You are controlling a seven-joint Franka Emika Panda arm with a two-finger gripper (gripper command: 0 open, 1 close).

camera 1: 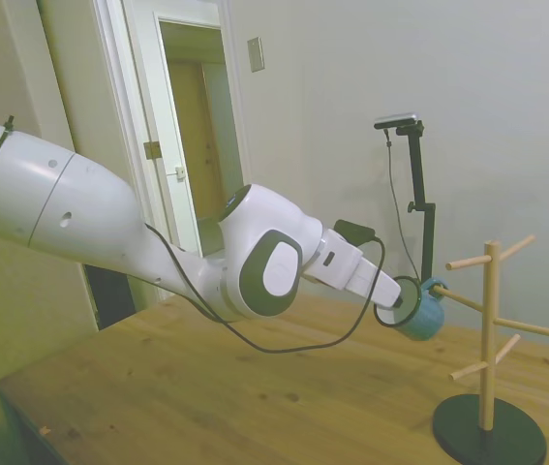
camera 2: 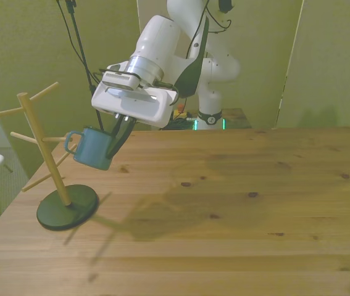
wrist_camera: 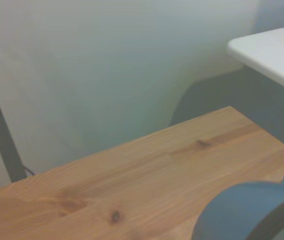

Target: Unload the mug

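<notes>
mug [camera 2: 94,148] tilted in fingers [camera 2: 118,137], handle over a mug tree [camera 2: 51,154] peg

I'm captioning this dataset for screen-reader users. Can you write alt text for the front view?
A white robot arm's gripper holds a small teal mug in the air, its handle around a peg of a wooden mug tree with a dark round base, at the front view's left on a wooden table.
</notes>
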